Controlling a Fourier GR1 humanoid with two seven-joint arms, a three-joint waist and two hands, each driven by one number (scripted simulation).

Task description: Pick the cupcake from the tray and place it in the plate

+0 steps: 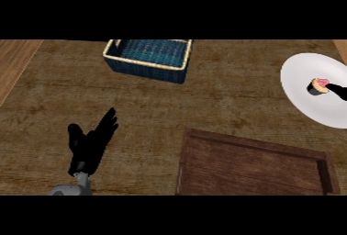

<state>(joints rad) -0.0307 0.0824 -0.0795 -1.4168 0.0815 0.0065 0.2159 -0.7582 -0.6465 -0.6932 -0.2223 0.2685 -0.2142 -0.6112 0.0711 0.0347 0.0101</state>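
White and round, the plate [305, 92] is sitting at the right edge of the head view, and the small dark-cased cupcake with pink icing [319, 86] is still held tilted over it by the black right hand, toward the plate's right part. That grip is suggesting the task's goal is not yet met. The dark brown wooden tray with a raised rim [256, 143] is lying near the lower right of the brown, worn surface [136, 105], holding nothing visible, which fits the cupcake being over the plate. The black left hand [88, 142] is resting at the lower left, well apart from tray and plate, fingers straight and spread upward, grasping nothing. The right hand is showing at the right edge. A blue woven basket with a pale rim [150, 58] is standing at the far side, uninvolved.
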